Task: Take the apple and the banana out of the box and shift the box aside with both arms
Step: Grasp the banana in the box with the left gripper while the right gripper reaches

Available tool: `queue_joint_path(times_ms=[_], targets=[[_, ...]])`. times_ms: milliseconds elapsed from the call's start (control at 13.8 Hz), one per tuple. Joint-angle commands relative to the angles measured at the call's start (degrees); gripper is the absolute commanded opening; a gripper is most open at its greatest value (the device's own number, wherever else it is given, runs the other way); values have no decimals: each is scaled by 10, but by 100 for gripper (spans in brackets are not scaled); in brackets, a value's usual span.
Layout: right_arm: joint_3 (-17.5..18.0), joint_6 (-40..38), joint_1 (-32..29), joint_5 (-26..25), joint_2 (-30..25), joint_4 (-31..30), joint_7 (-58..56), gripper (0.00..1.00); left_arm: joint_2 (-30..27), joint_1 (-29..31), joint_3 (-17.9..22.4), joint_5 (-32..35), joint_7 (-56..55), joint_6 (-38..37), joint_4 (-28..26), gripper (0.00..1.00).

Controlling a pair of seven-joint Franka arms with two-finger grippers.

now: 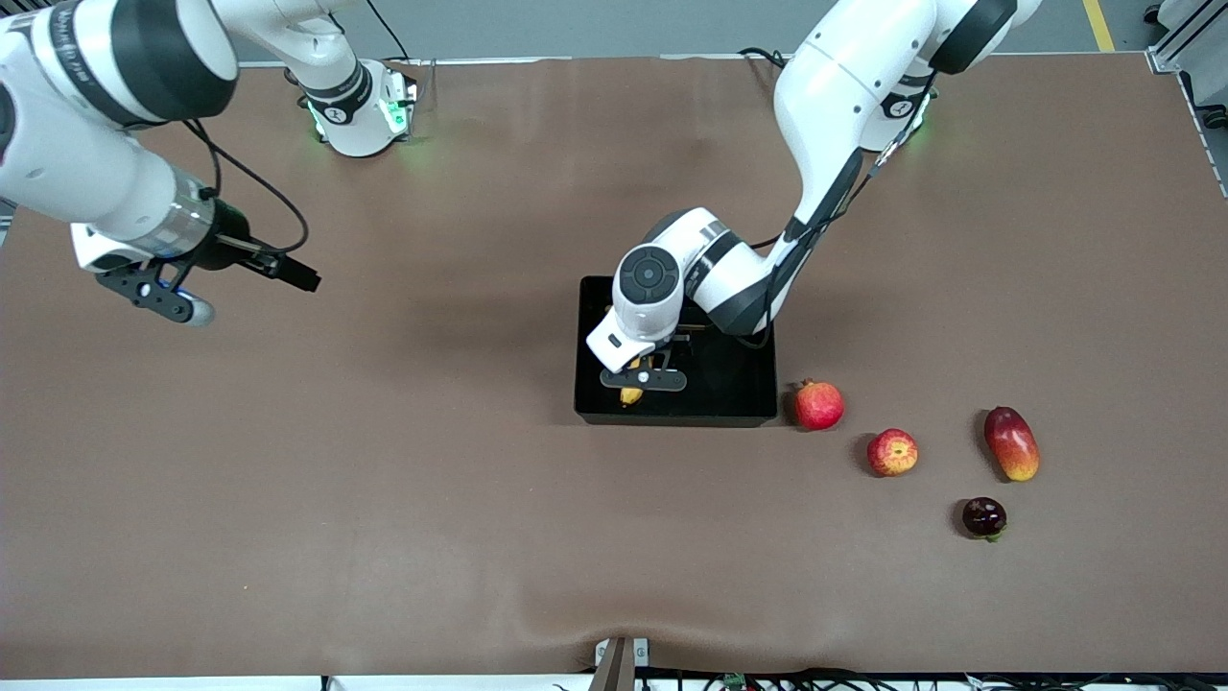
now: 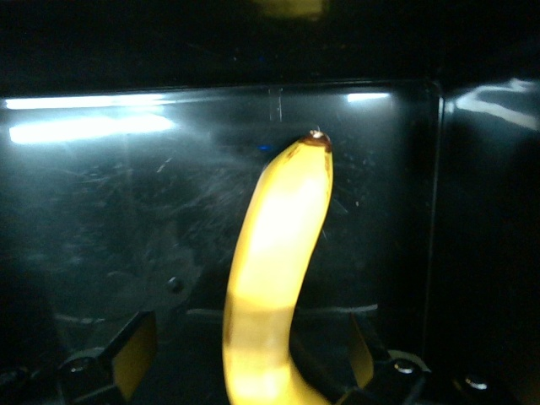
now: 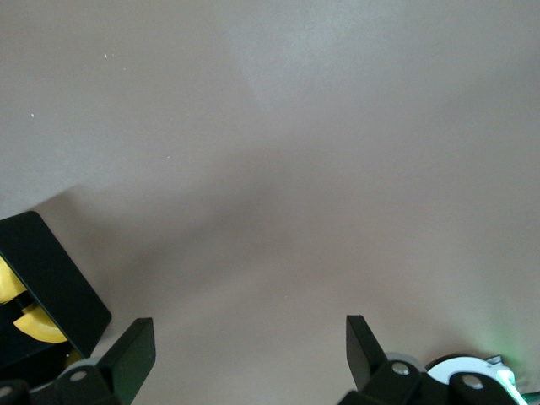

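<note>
Listing by size, from the table [image 1: 384, 499] down.

Box [image 1: 729, 389]: black tray, centre of the front frame, banana inside; I judge it moves only once emptied.

Right gripper [image 1: 245, 288]: upper left of the front frame, over bare table, moving; my fingers [image 3: 135, 350] there stand apart, holding nothing.

Left gripper [image 2: 253, 354]: low inside the box, fingers spread wide either side of the fruit, not yet closed on it.

Banana [image 2: 274, 278]: yellow, curved, lying on the box floor, lower centre of the left wrist frame, dark tip toward the box wall. To do this well, I judge I should centre across its thick middle, close gently, then lift straight up clear of the wall.

Apple [image 1: 892, 452]: already out, on the table at lower right of the front frame.
</note>
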Motion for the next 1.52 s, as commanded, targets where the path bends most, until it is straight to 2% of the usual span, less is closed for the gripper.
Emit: queue_joint_path(times_ms=[0, 72, 290, 362, 507, 869, 1086, 1448], targets=[[-3, 10, 17, -10, -14, -14, 53, 100, 12, -9, 7, 2, -21, 22, 1, 96], [-3, 11, 23, -10, -13, -14, 70, 100, 15, -9, 7, 1, -24, 22, 1, 76], [-3, 18, 31, -10, -9, -13, 111, 100, 21, -9, 7, 2, -62, 22, 1, 53], [-3, 18, 36, -10, -9, -14, 121, 100, 21, -9, 7, 2, -62, 22, -1, 33], [-3, 25, 48, -11, -8, -14, 150, 100, 20, -9, 6, 2, -62, 22, -3, 2], [-3, 39, 66, -16, -1, -16, 158, 100, -1, -6, 7, 3, -58, 20, 3, 0], [-3, 59, 93, -59, 6, -31, 156, 100, -30, 2, 8, 2, -57, 16, 6, 0], [0, 99, 110, -75, 25, -41, 121, 100, -120, 31, 9, 3, -54, -75, 4, 0]])
